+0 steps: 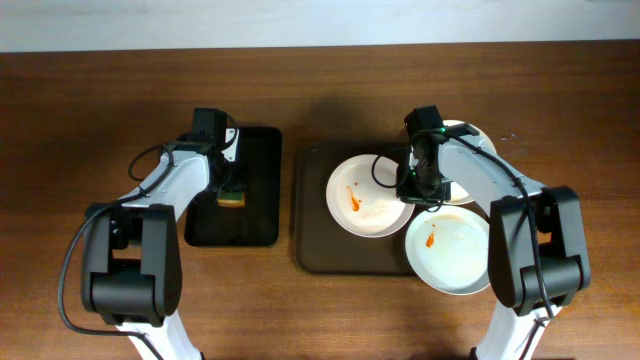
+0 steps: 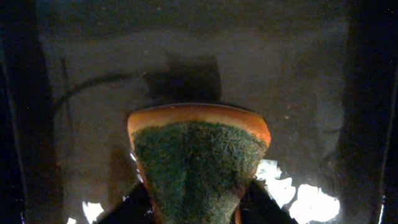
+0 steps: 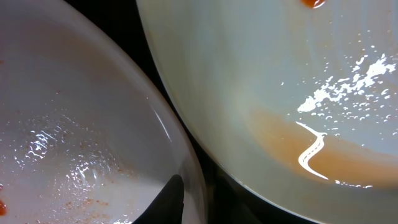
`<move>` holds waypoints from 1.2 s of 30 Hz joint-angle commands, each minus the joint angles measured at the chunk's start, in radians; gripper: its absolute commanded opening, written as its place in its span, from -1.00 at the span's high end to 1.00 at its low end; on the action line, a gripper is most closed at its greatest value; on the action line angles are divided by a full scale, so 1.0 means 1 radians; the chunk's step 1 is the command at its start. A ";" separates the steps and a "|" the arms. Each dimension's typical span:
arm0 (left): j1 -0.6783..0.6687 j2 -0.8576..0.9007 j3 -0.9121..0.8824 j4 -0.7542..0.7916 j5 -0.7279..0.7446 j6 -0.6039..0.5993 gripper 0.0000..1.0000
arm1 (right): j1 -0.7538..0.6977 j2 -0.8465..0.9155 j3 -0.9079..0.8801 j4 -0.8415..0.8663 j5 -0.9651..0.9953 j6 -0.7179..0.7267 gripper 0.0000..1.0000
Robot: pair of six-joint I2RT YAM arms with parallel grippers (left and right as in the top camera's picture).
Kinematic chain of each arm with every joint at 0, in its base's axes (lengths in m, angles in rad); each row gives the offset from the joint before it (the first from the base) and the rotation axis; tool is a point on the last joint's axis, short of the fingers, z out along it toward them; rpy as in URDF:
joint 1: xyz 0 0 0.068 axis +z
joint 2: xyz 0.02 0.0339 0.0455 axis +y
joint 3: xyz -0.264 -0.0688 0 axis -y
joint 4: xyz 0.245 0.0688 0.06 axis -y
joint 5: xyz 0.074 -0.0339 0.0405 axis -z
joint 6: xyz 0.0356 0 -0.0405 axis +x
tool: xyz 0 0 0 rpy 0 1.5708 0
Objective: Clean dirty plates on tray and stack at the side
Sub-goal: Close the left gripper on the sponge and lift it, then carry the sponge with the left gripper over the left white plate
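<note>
Sauce in orange-red streaks marks two of the three round shallow white plates. The left plate (image 1: pixel 362 195) sits wholly inside the large brown rectangular tray (image 1: pixel 305 210). The near plate (image 1: pixel 450 252) overhangs its front right corner. The far plate (image 1: pixel 472 137), largely hidden under the right arm, lies at the back right corner, its state unclear. The right pincer (image 1: pixel 415 192) hovers at the right-hand rim of the left plate. The wrist view shows one dark fingertip (image 3: pixel 165 202) just inside that rim and the other hidden, so whether it is spread or pinching the rim cannot be told. The left pincer (image 2: pixel 198 208) is pressed onto a green-faced orange scouring sponge (image 2: pixel 199 155), held over the smaller black tray (image 1: pixel 262 190) on the wooden counter (image 1: pixel 100 120).

The coming move turns on one relation: the sponge is left of the brown tray, and the left plate lies directly to its right, just across the gap between the two trays. The left arm is nearer that plate's open side. Being round, the plate offers no long axis to line up with. A sideways carry and a descent onto the smear look like what is called for, the right pincer probably steadying the rim.
</note>
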 commanded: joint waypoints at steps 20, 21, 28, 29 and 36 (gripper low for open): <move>0.002 -0.280 0.066 -0.121 -0.018 -0.115 1.00 | 0.004 0.013 -0.007 0.008 0.005 -0.003 -0.22; 0.002 -0.280 0.083 -0.148 -0.018 -0.115 1.00 | 0.004 0.013 -0.007 0.008 0.004 -0.003 -0.23; 0.003 -0.279 0.111 -0.212 0.086 -0.115 1.00 | 0.004 0.013 -0.007 0.008 0.005 -0.003 -0.24; 0.003 -0.279 0.121 -0.213 0.148 -0.115 1.00 | 0.004 0.013 -0.005 0.008 0.004 -0.003 -0.23; 0.003 -0.279 0.177 -0.214 0.454 -0.162 1.00 | 0.004 0.009 0.028 -0.031 -0.030 -0.044 -0.29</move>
